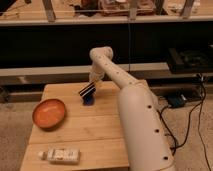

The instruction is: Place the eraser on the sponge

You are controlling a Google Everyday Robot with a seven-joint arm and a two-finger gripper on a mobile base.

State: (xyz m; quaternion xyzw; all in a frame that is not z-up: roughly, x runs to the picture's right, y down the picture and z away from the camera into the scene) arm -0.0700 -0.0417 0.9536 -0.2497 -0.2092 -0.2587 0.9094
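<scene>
The eraser cannot be told apart from the dark gripper (87,91), so where exactly it sits is unclear. It may be within the gripper, but that does not show. The gripper hangs low over the far middle part of the bench (100,135), tilted, with its tip pointing toward the left. Whether it is wide, narrow or holding something cannot be told.

Right under the gripper, and a little toward the near side, lies a small blue block, as far as can be seen the sponge (90,101). It rests on the wood, and the gripper is some way above it.

The white arm (134,107) rises thick from the near right corner, narrows as it reaches across the bench, and bends down at its elbow above the gripper.

An orange bowl (49,113) stands upright near the left edge, well apart from the sponge. A white bottle (60,155) lies on its side near the front edge.

Beyond the bench runs a long low ledge (45,71) before a dark wall. Black cables (192,117) trail over the speckled floor on the right.
</scene>
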